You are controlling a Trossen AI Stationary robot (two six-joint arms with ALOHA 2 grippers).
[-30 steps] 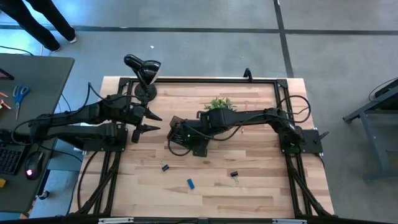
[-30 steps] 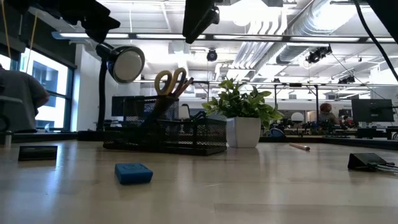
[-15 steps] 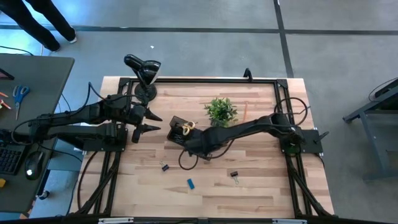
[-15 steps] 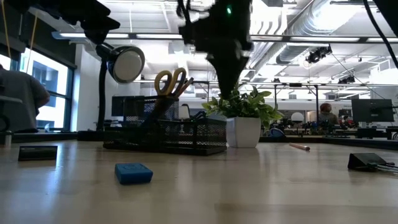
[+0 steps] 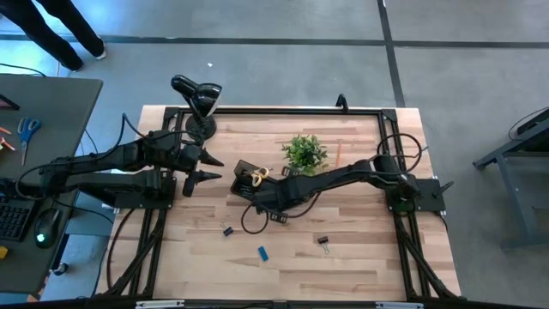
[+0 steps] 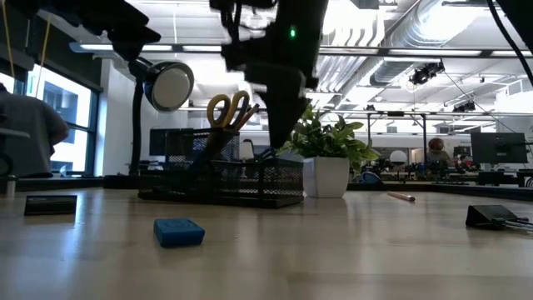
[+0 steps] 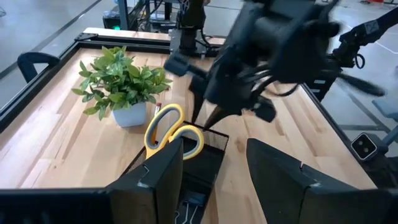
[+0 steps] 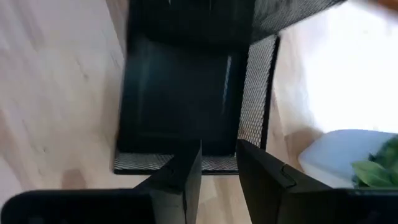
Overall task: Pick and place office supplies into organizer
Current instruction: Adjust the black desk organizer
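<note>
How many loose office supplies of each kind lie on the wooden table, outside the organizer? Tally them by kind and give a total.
Binder clips: 2
Blue eraser: 1
Pencil: 1
Total: 4

Right claw [image 8: 217, 163] narrowly parted, empty

No legible text (or labels) — anywhere.
</note>
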